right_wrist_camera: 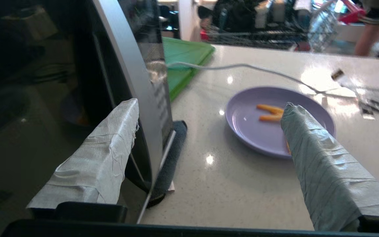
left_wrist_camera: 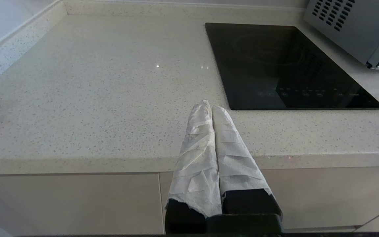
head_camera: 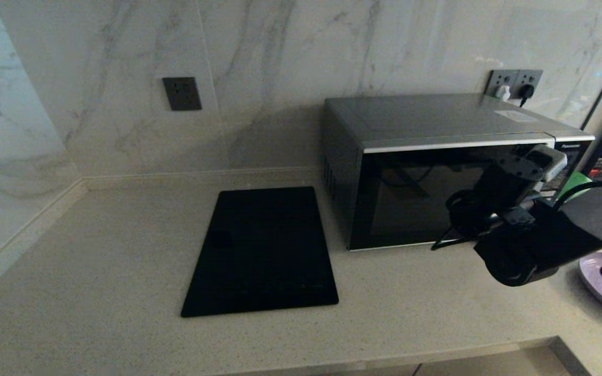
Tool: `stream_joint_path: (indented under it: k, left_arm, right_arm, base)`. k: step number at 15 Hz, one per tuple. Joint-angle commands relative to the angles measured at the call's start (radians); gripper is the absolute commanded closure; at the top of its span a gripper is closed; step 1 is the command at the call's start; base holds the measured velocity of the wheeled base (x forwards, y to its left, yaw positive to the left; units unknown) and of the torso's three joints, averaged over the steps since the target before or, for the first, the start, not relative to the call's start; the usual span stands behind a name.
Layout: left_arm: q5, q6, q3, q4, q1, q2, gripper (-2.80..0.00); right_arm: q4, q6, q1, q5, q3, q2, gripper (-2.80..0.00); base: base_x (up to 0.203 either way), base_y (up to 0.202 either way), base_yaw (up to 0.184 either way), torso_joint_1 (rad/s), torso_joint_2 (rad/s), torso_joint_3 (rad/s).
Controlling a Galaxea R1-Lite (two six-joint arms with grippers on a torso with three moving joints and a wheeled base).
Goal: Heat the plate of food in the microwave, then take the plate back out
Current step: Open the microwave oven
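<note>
The silver-grey microwave (head_camera: 437, 122) stands at the back right of the counter, and its dark glass door looks closed. My right gripper (head_camera: 546, 162) hovers open at the door's right side. In the right wrist view, one taped finger (right_wrist_camera: 110, 141) is in front of the dark glass, just beside the curved silver strip (right_wrist_camera: 133, 82). The other finger (right_wrist_camera: 311, 148) reaches over the near rim of the lavender plate (right_wrist_camera: 248, 121), which carries a few orange sticks (right_wrist_camera: 270, 108). The plate (head_camera: 596, 279) rests on the counter right of the microwave. My left gripper (left_wrist_camera: 209, 105) is shut and empty over the counter's front edge.
A flat black panel (head_camera: 264, 250) lies in the counter left of the microwave. A green board (right_wrist_camera: 183, 56) lies behind the plate, and a white cable (right_wrist_camera: 242, 65) runs across the counter. Wall sockets (head_camera: 515, 81) sit behind the microwave. A dark pad (right_wrist_camera: 173, 148) lies under its corner.
</note>
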Motion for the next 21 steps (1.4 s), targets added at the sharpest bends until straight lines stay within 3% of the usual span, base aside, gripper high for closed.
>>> stream_joint_path:
  k: [1, 13, 21]
  left_arm:
    - [0.001, -0.001, 0.0, 0.0, 0.0, 0.002, 0.0]
    - [0.001, -0.001, 0.0, 0.0, 0.0, 0.002, 0.0]
    - [0.001, -0.001, 0.0, 0.0, 0.0, 0.002, 0.0]
  right_arm:
    - [-0.054, -0.003, 0.0, -0.038, -0.001, 0.059, -2.8]
    - [-0.087, -0.061, -0.072, -0.03, -0.164, 0.221, -2.8]
    - [-0.092, -0.068, -0.095, 0.005, -0.189, 0.243, -2.8]
  base:
    - [0.0, 0.0, 0.0, 0.0, 0.0, 0.0]
    - [0.0, 0.0, 0.0, 0.0, 0.0, 0.0]
    - [0.0, 0.0, 0.0, 0.0, 0.0, 0.0]
